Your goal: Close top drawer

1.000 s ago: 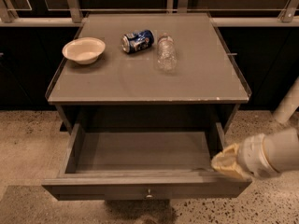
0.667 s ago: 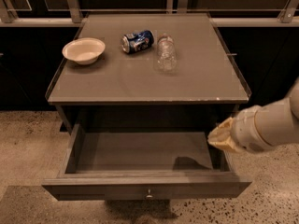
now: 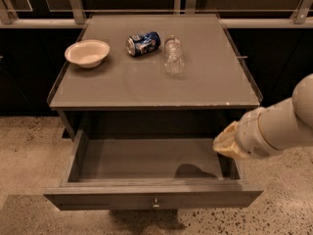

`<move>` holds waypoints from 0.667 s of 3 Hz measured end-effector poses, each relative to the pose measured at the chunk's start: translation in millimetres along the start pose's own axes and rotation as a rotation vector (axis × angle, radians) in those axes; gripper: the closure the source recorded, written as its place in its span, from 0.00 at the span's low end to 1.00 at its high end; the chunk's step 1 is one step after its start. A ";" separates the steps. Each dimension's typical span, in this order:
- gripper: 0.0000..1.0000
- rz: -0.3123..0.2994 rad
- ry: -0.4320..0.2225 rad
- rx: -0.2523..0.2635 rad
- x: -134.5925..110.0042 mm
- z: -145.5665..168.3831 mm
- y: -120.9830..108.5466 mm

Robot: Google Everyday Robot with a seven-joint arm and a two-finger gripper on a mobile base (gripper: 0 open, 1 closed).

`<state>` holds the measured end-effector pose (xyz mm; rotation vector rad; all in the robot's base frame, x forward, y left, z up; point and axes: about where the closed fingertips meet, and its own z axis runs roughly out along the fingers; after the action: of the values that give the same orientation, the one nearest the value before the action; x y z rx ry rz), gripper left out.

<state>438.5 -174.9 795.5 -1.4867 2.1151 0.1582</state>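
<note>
The top drawer of the grey cabinet is pulled wide open toward me. Its shallow grey box holds nothing, and a small round metal knob sits at the centre of its flat front. My gripper comes in from the right on a white arm. It hovers over the drawer's right side wall, near the back right corner of the box, and casts a shadow on the drawer floor. It is apart from the drawer front. The lower drawers are out of view.
On the cabinet top lie a white bowl at the left, a blue can on its side and a clear plastic bottle. Light grey railings run behind. Speckled floor surrounds the cabinet.
My gripper has risen from the drawer's front right corner and moved back toward the cabinet, along the right side. The drawer stays open as before.
</note>
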 end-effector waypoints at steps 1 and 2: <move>1.00 0.137 0.113 -0.220 62.9 36.5 60.3; 1.00 0.251 0.260 -0.369 102.7 38.5 104.2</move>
<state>333.9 -205.7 690.7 -1.5003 2.5891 0.4954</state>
